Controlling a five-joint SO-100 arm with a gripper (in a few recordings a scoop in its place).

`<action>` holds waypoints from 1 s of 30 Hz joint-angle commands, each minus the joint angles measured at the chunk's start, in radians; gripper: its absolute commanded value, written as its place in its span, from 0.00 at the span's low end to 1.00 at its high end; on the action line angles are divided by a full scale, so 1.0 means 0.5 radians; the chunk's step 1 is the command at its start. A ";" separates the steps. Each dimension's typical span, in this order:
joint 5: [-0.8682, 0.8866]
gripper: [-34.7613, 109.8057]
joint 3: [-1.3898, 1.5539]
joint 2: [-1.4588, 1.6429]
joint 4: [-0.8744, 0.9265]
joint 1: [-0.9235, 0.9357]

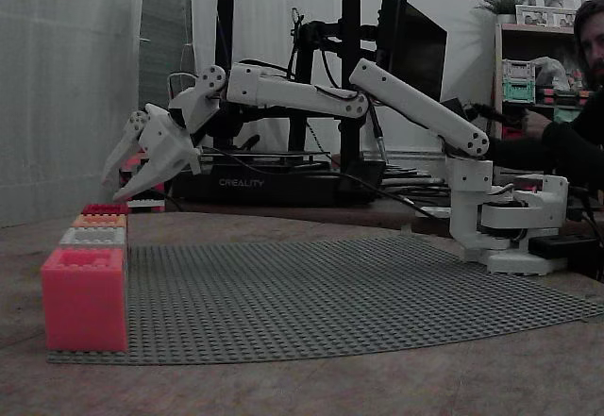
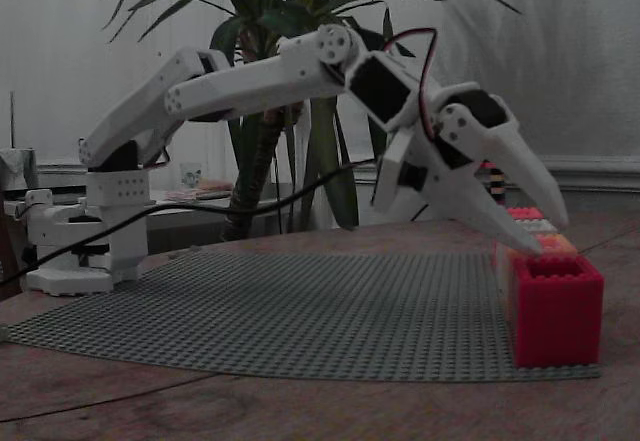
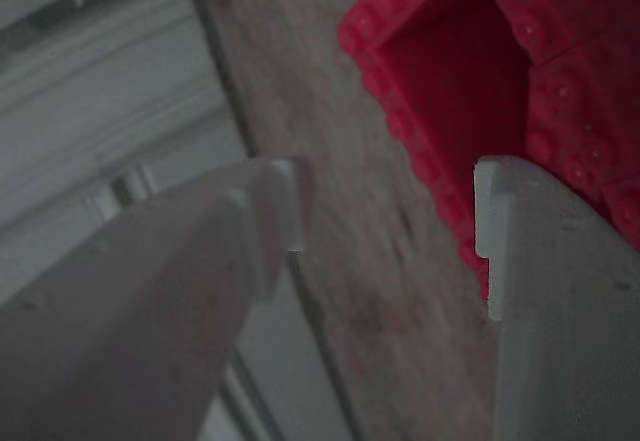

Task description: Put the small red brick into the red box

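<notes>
Fingers (image 3: 250, 231) nearly closed w/ nothing between them; gripper (image 3: 390, 231) hangs above the red box (image 3: 450, 71). Small red brick: location can't be told. Risk: you descend empty, and a fingertip clips the box rim, shifting the box row.

In the wrist view the red box (image 3: 450, 81) is cut off by the top and right edges, and one gripper finger (image 3: 560, 291) covers its lower corner. The floor of its cavity is lost in dim red blur. In a fixed view the nearer boxes leave just the top of the red box (image 1: 104, 209) showing. A person (image 1: 576, 124) is cut off by the right edge. Whether anything sits inside the boxes cannot be told.
</notes>
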 commanded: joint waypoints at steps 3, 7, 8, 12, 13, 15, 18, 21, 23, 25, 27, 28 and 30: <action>0.120 0.24 0.310 0.706 -0.003 0.012; 0.052 0.24 0.963 1.399 0.031 -0.049; -0.006 0.24 1.163 1.571 0.037 -0.080; -0.374 0.24 2.117 2.237 0.037 -0.258; -0.451 0.24 2.372 2.396 0.034 -0.304; -0.546 0.24 2.924 2.743 -0.015 -0.402; -0.598 0.24 3.654 3.246 -0.067 -0.555; -0.534 0.24 4.166 3.715 -0.043 -0.672; -0.509 0.24 4.427 3.988 -0.015 -0.727; -0.466 0.24 4.608 4.228 0.067 -0.758; -0.423 0.24 4.749 4.473 0.206 -0.795; -0.411 0.24 4.811 4.599 0.273 -0.816; -0.380 0.24 4.903 4.820 0.393 -0.841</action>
